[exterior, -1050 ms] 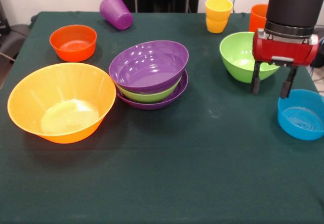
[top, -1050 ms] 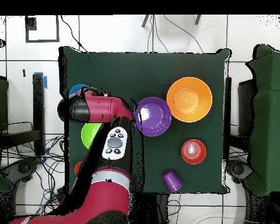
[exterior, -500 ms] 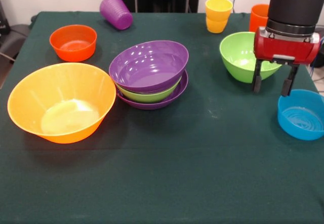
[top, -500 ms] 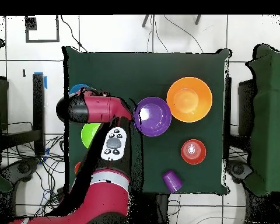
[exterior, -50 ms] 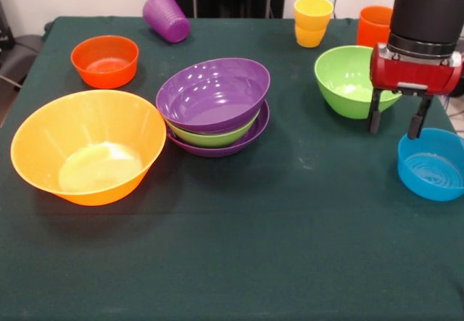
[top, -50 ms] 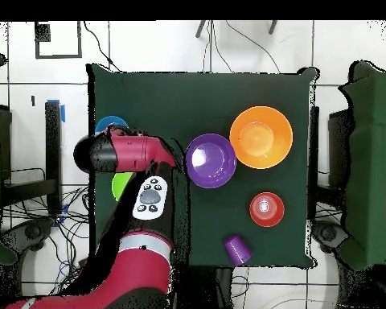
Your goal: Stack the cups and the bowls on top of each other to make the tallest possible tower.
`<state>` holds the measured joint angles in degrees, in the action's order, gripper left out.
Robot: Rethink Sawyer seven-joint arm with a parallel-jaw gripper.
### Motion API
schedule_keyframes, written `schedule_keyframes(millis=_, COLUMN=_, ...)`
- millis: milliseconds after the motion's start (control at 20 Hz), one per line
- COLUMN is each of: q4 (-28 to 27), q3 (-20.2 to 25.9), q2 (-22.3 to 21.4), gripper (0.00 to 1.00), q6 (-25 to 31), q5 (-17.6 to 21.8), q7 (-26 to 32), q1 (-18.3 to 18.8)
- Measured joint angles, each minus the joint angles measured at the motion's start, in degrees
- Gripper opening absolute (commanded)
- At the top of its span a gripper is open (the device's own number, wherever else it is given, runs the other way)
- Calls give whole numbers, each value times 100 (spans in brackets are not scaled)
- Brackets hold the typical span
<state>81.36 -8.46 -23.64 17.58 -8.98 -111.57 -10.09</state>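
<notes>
At left sit the big yellow bowl and red bowl. The tower stands mid-table, three bowls nested. At right the gripper hangs spread and empty between green bowl and blue bowl, probably choosing one.

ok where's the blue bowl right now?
Front view: the blue bowl sits at the table's right edge, just below and right of the open claw, near the lone green bowl.

Evenly, brightly lit from above; soft shadows under the bowls on the table; white glare streaks inside the purple bowl; sharp in front view; overhead softer, perhaps slightly blurred toward the table's corners.
</notes>
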Motion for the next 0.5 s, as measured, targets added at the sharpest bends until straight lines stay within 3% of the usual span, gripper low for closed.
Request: schedule_keyframes(millis=500, q4=-1, q3=0, q2=217, gripper=100, q6=-104, q5=-1, q7=0, q1=-96)
